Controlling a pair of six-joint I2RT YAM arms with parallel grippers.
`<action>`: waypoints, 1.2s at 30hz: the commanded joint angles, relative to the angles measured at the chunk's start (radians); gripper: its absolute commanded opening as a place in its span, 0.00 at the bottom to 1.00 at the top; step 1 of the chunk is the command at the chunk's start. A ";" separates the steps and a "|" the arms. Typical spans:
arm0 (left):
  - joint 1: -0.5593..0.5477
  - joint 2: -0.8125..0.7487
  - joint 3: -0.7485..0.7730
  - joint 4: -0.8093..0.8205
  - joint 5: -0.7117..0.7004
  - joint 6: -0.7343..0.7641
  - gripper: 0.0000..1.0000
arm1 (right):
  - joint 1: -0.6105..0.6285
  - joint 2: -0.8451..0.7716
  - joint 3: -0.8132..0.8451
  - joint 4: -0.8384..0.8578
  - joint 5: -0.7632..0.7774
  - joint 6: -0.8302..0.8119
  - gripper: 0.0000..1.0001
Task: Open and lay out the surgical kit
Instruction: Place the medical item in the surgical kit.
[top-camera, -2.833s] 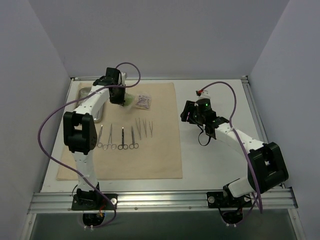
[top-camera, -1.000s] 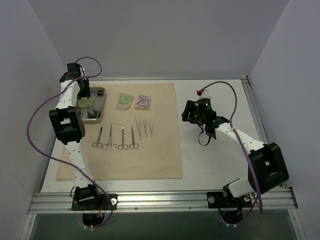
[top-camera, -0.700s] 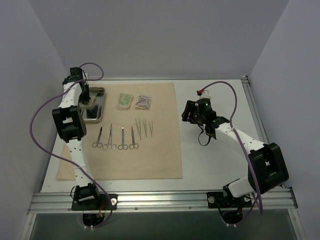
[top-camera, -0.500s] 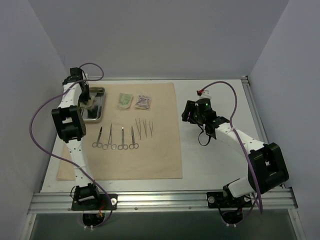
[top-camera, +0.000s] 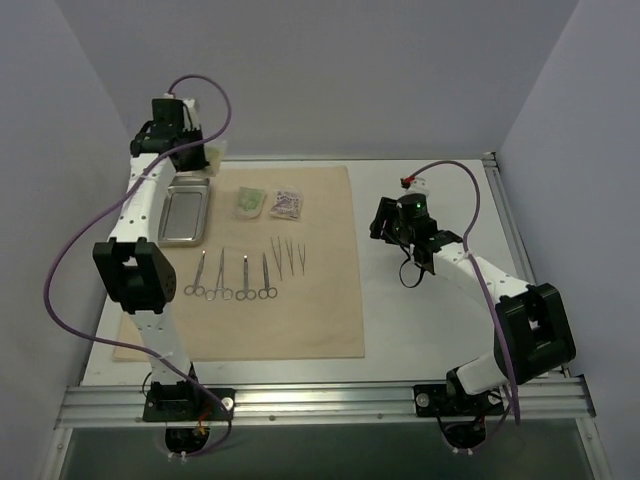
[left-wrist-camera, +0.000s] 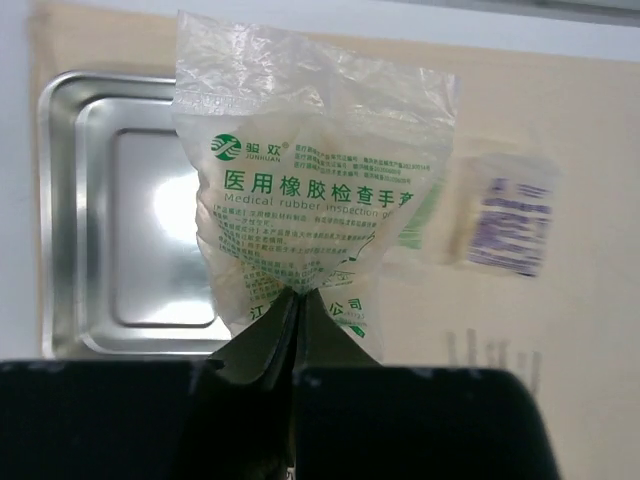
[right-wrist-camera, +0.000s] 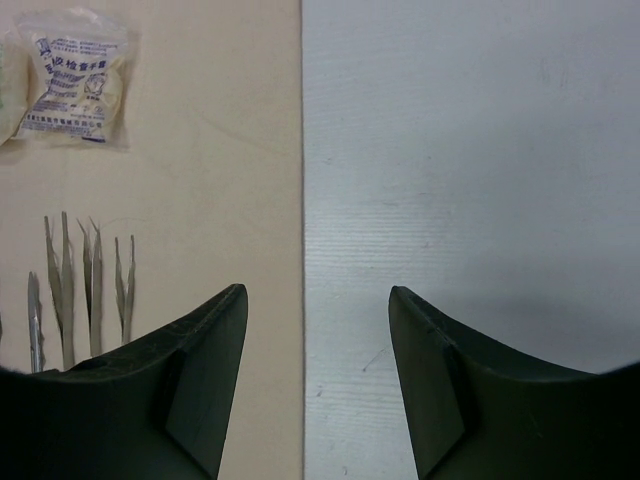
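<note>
My left gripper (top-camera: 192, 155) is lifted above the far left corner and is shut on a clear packet with green print (left-wrist-camera: 310, 200), which hangs from its tips (left-wrist-camera: 296, 295). Below it the steel tray (top-camera: 187, 212) lies bare (left-wrist-camera: 120, 240) on the beige cloth wrap (top-camera: 250, 310). A green packet (top-camera: 249, 202) and a purple-printed packet (top-camera: 287, 203) lie on the cloth beside the tray. Several scissor-like instruments (top-camera: 233, 277) and tweezers (top-camera: 288, 256) lie in rows. My right gripper (right-wrist-camera: 317, 291) hangs open and holds nothing over the cloth's right edge (right-wrist-camera: 300, 150).
White table (top-camera: 430, 320) lies to the right of the cloth. Aluminium rails (top-camera: 320, 400) frame the near edge, and grey walls close in on three sides. A purple cable (top-camera: 70, 270) loops out from the left arm.
My left gripper shut on the green-printed packet in the tray and lifted it up and toward the back, leaving the tray bare. The right arm barely moved.
</note>
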 joint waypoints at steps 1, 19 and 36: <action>-0.186 -0.024 -0.015 0.006 0.051 -0.101 0.02 | -0.030 0.016 0.047 0.015 0.025 -0.012 0.54; -0.534 0.486 0.507 -0.080 -0.048 -0.391 0.02 | -0.097 -0.066 -0.009 -0.024 0.085 0.014 0.55; -0.565 0.611 0.520 -0.037 -0.117 -0.500 0.06 | -0.097 -0.082 -0.030 -0.031 0.093 0.019 0.55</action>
